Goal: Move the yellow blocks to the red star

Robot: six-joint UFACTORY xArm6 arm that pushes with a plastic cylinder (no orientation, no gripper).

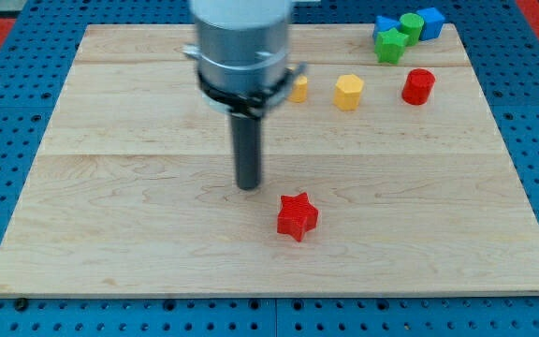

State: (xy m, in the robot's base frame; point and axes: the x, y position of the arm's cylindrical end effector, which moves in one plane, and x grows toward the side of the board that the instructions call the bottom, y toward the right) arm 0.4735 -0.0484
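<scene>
A red star (297, 216) lies on the wooden board (110, 187), a little below the middle. A yellow hexagonal block (348, 92) stands near the view's top, right of centre. A second yellow block (298, 89) is to its left, partly hidden behind the arm's body, so its shape is unclear. My tip (249, 185) rests on the board just up and to the left of the red star, apart from it, and well below both yellow blocks.
A red cylinder (418, 86) stands right of the yellow hexagon. At the top right corner sit a green star (391, 45), a green block (411, 25) and two blue blocks (430, 21), (383, 25). The arm's grey body (241, 42) hides part of the board's top.
</scene>
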